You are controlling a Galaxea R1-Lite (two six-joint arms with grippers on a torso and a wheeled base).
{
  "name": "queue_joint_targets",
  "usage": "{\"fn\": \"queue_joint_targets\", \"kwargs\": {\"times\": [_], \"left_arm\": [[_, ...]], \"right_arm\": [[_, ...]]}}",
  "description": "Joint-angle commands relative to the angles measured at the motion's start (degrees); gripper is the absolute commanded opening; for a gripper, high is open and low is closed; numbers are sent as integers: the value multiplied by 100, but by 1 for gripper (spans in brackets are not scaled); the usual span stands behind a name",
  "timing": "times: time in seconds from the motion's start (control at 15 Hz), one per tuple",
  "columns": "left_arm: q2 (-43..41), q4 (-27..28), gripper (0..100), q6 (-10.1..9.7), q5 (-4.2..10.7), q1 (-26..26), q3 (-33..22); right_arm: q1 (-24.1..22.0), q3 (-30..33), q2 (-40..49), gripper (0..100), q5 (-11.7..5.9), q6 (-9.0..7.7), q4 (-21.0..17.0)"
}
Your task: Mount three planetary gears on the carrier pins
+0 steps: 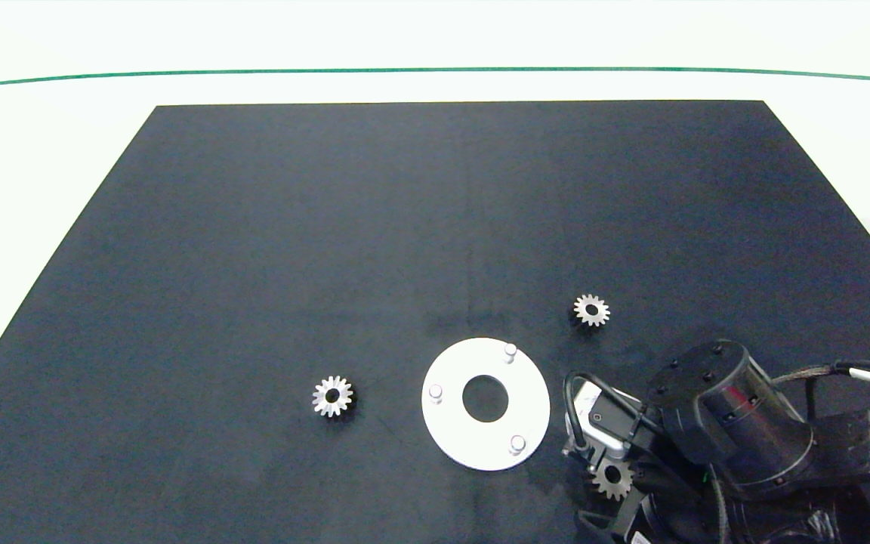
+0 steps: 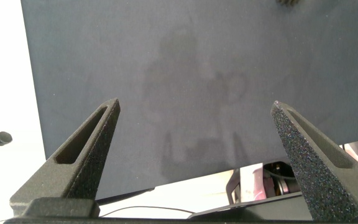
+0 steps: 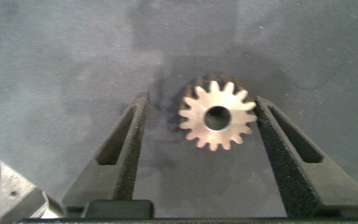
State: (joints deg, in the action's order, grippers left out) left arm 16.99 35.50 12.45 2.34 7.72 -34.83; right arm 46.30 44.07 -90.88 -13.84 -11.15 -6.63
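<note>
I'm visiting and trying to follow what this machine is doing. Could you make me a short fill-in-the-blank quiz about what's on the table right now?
1. The white disc has ___ carrier pins standing on it.
2. The number of pins carrying a gear is ___.
3. The right gripper is open around one ___, which lies on the black mat.
4. The left gripper holds ___.

Missing words: three; zero; gear; nothing.
</note>
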Motion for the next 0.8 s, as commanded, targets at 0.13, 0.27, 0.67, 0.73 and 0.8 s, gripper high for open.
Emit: {"fn": "queue_joint_targets", "kwargs": {"times": [0.13, 0.27, 0.67, 0.73, 0.8], "left_arm": [[-47, 18, 100, 3, 3, 2, 2], [-56, 27, 100, 3, 3, 2, 2], [-117, 150, 100, 3, 3, 2, -6], [-152, 168, 100, 3, 3, 2, -6], [-170, 168, 100, 3, 3, 11, 2]], "right_arm": [[11, 5, 9, 59, -119, -10, 4], [2, 5, 9, 55, -119, -10, 4], [2, -4, 9, 43, -111, -10, 4], [2, -4, 0, 41, -111, -10, 4], [2, -4, 0, 40, -111, -10, 4]]}}
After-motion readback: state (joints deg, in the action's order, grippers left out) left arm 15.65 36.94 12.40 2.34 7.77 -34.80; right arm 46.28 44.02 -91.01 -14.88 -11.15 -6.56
